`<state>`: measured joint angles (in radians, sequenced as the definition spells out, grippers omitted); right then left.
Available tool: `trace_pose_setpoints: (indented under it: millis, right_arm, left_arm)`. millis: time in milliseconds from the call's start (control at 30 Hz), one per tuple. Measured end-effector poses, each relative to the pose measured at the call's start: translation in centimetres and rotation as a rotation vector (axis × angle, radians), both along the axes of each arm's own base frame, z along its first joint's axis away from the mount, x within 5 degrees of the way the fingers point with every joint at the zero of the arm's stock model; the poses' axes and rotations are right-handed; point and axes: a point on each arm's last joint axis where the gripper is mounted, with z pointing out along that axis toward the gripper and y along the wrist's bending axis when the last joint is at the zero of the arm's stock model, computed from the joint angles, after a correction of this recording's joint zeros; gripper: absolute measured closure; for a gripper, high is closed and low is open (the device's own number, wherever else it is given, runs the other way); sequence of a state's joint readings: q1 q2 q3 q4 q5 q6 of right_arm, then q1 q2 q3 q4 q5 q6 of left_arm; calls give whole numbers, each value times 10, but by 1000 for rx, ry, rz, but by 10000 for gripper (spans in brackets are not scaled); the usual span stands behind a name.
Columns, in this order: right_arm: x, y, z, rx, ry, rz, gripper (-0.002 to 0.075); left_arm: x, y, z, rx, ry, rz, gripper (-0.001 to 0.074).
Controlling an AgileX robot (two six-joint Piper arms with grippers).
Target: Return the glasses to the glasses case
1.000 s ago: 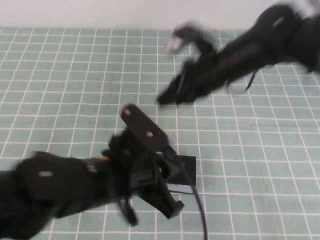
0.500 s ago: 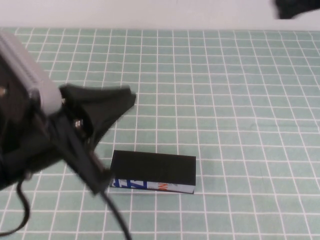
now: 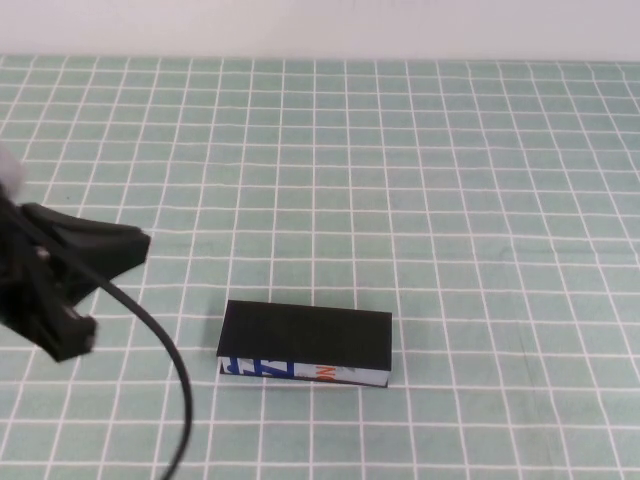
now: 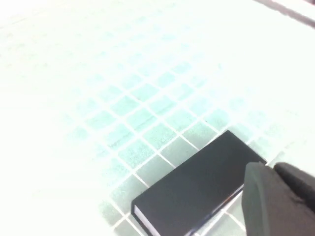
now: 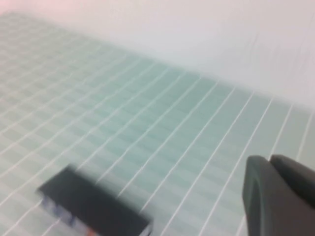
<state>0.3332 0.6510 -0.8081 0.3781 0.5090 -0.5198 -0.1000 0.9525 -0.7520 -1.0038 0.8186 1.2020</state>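
**Closed glasses case on grid mat, both arms drawn off**

Item 1. Glasses case (image 3: 305,335): rectangular black box, lid down flat. It lies on the green mat (image 3: 450,200) a little toward the robot's side of the middle, its long side running left to right. The front edge facing the robot is white with blue and orange printed marks. Nothing touches it in any view. It also shows in the left wrist view (image 4: 197,187) as a dark slab with a thin pale edge, and in the right wrist view (image 5: 91,206), blurred, with hints of blue and orange on its side.

Item 2. Glasses: not visible anywhere on the mat; with the lid closed, the inside of the case cannot be seen.

Item 3. Left gripper (image 3: 75,275): at the left edge of the high view, to the left of the case and apart from it. A black cable (image 3: 165,370) loops down from it toward the near edge. Black fingers (image 4: 275,201) show in the corner of its own wrist view, nothing between them; whether they stand parted or together cannot be told.

Item 4. Right gripper (image 5: 278,196): out of the high view entirely. Its own wrist view shows the dark fingers pressed together, holding nothing, raised well clear of the case.

Item 5. Mat: pale green with a white square grid, a plain white strip along its far edge.
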Motion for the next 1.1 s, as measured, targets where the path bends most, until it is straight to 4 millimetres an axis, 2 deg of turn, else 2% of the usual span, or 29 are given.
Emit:
trace_pose_setpoints:
  millis: [100, 267, 367, 467, 700, 1100]
  right_arm:
    - [-11, -4, -39, 40, 48, -12, 737]
    - [-25, -14, -96, 68, 53, -73, 737]
    - [-30, -18, -123, 80, 62, -102, 737]
    - [-32, -21, -141, 99, 62, -133, 737]
    - [-30, -24, -149, 117, 37, -171, 737]
    - [-34, -19, -155, 151, 140, -128, 737]
  left_arm:
    - [-3, 5, 1, -34, 41, -6, 737]
    - [-11, -1, 0, -47, 87, -96, 737]
    - [-12, -3, 0, -47, 89, -111, 737]
    - [-13, -3, 0, -48, 88, -114, 737]
    - [-13, -3, 0, -51, 92, -114, 737]
    - [-14, -3, 0, -95, 161, -77, 737]
